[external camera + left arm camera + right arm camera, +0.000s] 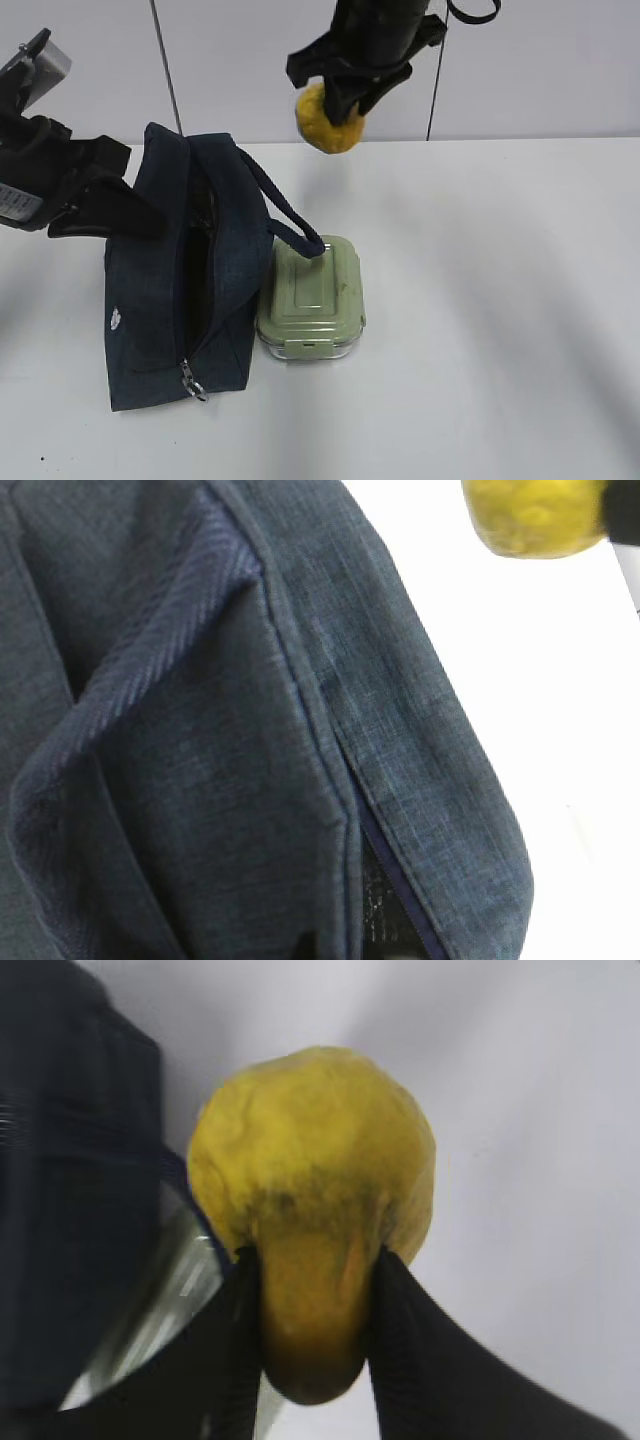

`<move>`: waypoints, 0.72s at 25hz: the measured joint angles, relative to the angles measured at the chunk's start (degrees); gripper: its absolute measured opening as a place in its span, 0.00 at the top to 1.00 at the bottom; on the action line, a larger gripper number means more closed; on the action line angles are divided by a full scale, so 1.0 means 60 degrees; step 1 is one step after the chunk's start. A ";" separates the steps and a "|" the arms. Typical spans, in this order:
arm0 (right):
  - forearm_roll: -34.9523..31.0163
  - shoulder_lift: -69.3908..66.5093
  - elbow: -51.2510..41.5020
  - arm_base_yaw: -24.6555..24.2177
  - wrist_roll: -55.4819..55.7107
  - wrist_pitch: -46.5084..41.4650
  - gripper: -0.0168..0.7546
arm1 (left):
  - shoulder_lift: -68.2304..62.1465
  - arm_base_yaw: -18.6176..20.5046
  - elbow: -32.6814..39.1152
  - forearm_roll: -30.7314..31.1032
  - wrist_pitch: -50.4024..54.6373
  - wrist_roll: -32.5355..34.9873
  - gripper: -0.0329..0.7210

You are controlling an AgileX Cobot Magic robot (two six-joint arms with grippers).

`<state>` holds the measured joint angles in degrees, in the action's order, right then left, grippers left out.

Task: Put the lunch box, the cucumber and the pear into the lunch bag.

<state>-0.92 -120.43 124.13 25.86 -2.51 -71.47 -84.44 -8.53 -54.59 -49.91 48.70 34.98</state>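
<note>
My right gripper [338,95] is shut on the yellow pear [328,120] and holds it in the air above the table, to the right of the lunch bag. In the right wrist view the pear [310,1170] sits between the two black fingers [405,1330]. The navy lunch bag [160,290] lies on the table with its zipper open. The lunch box [312,295], with its sage-green lid, stands against the bag's right side. My left gripper [125,210] is at the bag's left wall; its jaws are hidden. The cucumber is not in view.
One bag handle [290,225] rests on the lunch box lid. The silver ring pull [192,385] hangs at the bag's near end. The lunch box shows in the right wrist view. The left wrist view is filled with bag fabric [250,760], and the pear [535,515] shows at its top right.
</note>
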 joint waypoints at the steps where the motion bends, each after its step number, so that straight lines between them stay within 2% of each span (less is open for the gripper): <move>1: -0.0409 0.0066 0.0104 0.0000 -0.0146 0.0003 0.67 | 0.0000 0.0000 0.0000 0.0000 0.0000 0.0000 0.95; 6: -0.2891 0.0219 0.0209 0.0018 -0.1108 -0.0042 0.67 | 0.0000 0.0000 0.0000 0.0000 -0.0008 0.0008 0.95; 9: -0.3920 0.0078 0.0209 0.0095 -0.1502 -0.0042 0.67 | 0.0000 0.0000 0.0000 -0.0021 -0.0008 0.0008 0.95; 18: -0.4737 -0.1118 0.0209 0.0131 -0.1710 -0.0042 0.67 | 0.0000 0.0000 0.0000 -0.0050 -0.0008 0.0008 0.96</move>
<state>-29.35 -127.14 125.39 26.65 -12.77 -71.72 -84.44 -8.53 -54.59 -50.22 48.66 35.03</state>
